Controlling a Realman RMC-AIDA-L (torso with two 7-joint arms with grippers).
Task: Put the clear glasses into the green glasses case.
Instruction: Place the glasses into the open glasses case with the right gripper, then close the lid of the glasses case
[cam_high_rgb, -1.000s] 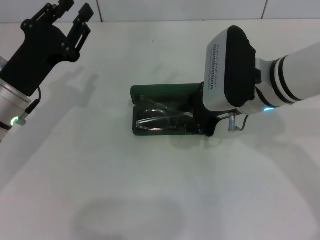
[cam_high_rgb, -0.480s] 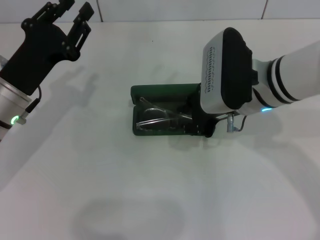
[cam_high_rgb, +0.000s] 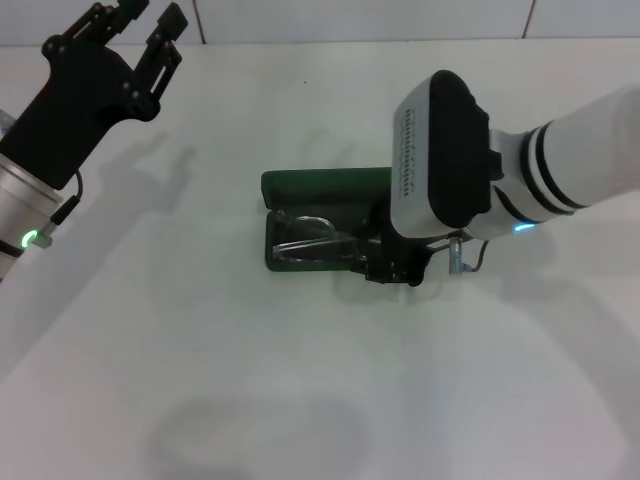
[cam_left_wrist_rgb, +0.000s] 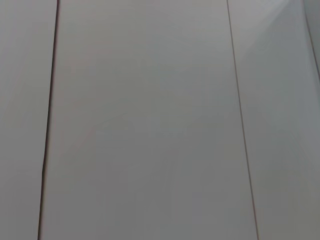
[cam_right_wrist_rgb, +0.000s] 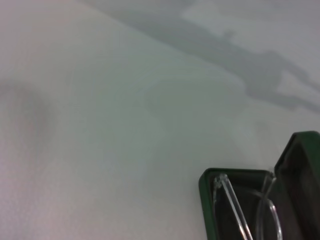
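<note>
our right gripper (cam_high_rgb: 393, 268) sat low at the right end of the green glasses case (cam_high_rgb: 318, 187); we could not tell how it was set. the clear glasses (cam_high_rgb: 312, 240) lay inside the open case, on its dark lining, the lid standing behind. the case rested mid tabletop (cam_high_rgb: 250, 380). our left gripper (cam_high_rgb: 135, 20) hung raised, well apart, its fingers (cam_high_rgb: 168, 25) spread.
</note>
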